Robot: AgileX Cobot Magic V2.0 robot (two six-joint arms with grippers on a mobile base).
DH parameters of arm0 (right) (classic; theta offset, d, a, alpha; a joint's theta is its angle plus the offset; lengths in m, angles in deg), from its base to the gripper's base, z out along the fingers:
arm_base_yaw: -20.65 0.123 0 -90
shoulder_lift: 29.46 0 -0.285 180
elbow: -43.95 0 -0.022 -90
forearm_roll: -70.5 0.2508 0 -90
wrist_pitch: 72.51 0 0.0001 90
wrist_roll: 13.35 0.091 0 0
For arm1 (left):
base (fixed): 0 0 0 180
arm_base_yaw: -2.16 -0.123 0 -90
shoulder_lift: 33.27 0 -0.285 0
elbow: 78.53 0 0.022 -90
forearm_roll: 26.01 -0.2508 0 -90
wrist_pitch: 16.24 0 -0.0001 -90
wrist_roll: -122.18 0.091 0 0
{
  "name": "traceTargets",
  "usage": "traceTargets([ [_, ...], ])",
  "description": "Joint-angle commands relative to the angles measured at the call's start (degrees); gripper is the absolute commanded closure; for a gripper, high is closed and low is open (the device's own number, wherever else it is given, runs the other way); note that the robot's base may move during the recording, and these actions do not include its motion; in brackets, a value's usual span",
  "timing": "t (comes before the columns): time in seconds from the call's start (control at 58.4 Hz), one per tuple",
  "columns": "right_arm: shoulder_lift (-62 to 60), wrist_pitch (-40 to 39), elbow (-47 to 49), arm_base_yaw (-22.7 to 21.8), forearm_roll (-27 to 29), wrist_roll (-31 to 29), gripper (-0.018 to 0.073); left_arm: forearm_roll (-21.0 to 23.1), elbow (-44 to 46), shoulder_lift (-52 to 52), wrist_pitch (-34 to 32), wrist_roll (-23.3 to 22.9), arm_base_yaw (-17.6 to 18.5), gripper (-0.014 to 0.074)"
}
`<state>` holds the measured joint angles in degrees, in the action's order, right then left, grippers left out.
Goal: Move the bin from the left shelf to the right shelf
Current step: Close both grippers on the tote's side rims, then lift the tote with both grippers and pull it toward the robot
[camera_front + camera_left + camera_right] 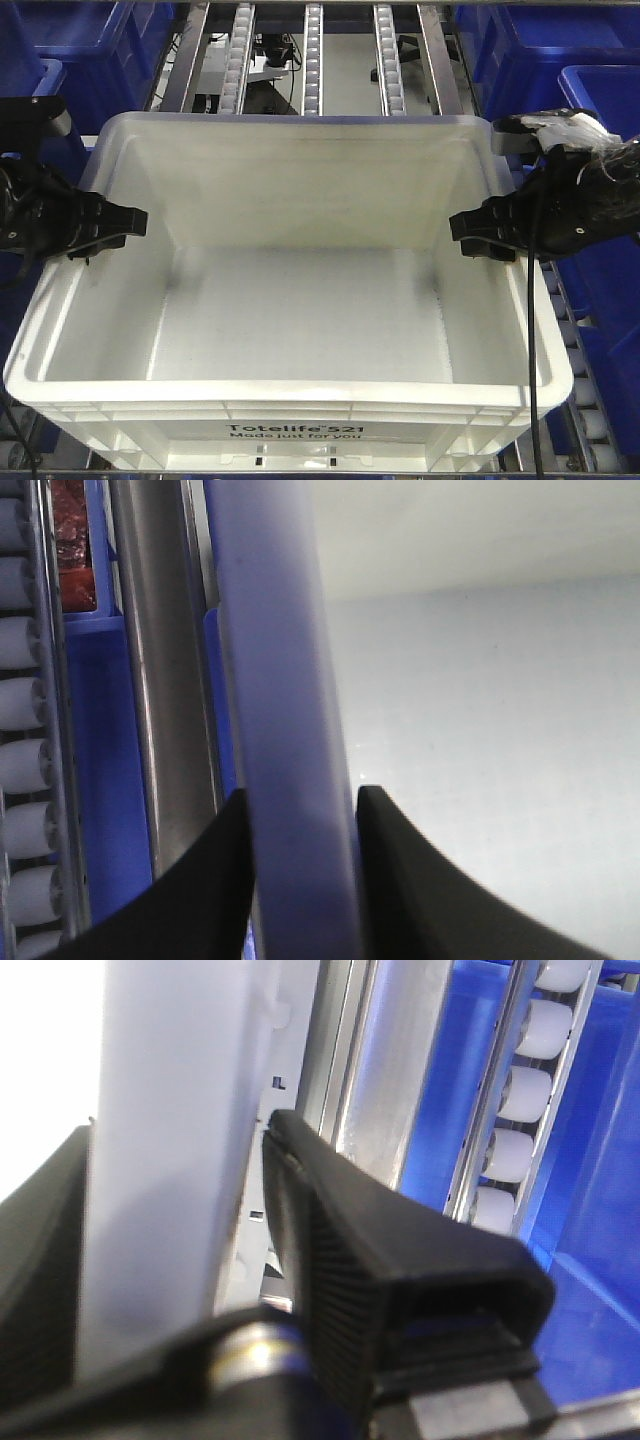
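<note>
L: left end effector [128, 222] clamped on the wall of the white Totelife bin [300, 395], 9 o'clock | R: right end effector [468, 232] clamped on the wall, 3 o'clock | bin: centre, roller rails [313, 55] at 12 | step: two-sided grip set | next: level lift, both arms upward together

We see a warehouse or stockroom: metal shelving [185, 60] fitted with roller tracks [313, 55], dark blue storage bins [525, 45] on either side, and a white tote [290, 310] on the rack.
</note>
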<state>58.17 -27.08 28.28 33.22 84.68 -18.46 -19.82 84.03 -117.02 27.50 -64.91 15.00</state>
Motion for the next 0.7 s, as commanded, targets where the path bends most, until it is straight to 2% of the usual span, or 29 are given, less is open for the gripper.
traceTargets([
  [0.0, -1.52, -4.08, 1.89, -0.02, 0.9, -0.51, 0.0567, 2.63, 1.53, 2.17, -5.24, 1.13, 0.32, 0.0601],
  [0.154, -1.72, -4.74, 1.95, -0.02, 4.21, -3.14, 0.0567, 5.23, 1.53, 3.49, -6.46, 3.91, 0.32, 0.0599],
  [0.325, -3.32, -6.56, 1.95, -0.02, 7.2, -4.78, 0.0567, 5.31, 1.53, 5.02, -7.3, 3.94, 0.32, 0.06],
  [0.685, -6.7, -7.03, 1.95, -0.02, 7.21, -4.9, 0.0564, 5.89, 1.53, 8.22, -8.46, 3.94, 0.32, 0.06],
])
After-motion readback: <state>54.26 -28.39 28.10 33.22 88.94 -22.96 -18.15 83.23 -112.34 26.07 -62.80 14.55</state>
